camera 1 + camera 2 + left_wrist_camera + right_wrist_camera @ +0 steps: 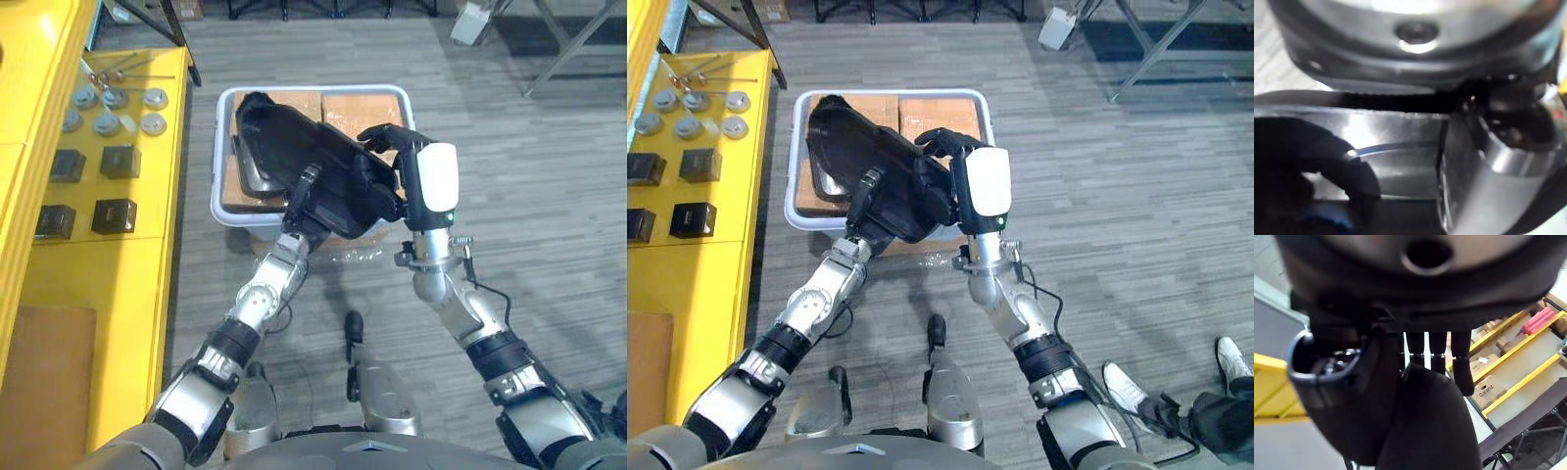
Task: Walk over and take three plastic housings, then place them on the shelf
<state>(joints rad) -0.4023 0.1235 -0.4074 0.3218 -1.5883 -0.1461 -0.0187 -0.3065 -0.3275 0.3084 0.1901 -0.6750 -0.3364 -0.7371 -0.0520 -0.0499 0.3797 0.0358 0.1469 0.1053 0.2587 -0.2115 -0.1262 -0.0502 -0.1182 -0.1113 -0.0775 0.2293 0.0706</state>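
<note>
While the housing (284,137) hangs over it, the white bin (217,162) sits on a cardboard box just beside the yellow shelf (147,255). Brown cardboard boxes sit in the bin. A dark, glossy part (247,181) lies in its left half, mostly covered by the housing, so its shape cannot be made out. On the shelf sit grey discs (113,98) in a cluster and four black boxes (118,162) nearer the robot.

The housing is a large black shell, held between both hands above the bin. Its long axis runs on a diagonal: one end points far and to the left over the bin's left half, and the other points near and to the right, past the bin's front rim.

The right hand (431,181) clasps the near right end, with its fingers (384,135) bent over the top edge and its thumb on the other side in the right wrist view. The left hand (302,201) is under the housing's near side. It is dark against dark, so I cannot tell how its fingers lie, and the left wrist view is too close to help.

White shoes (1122,387) of a person show at the lower right, cut off by the edge.
</note>
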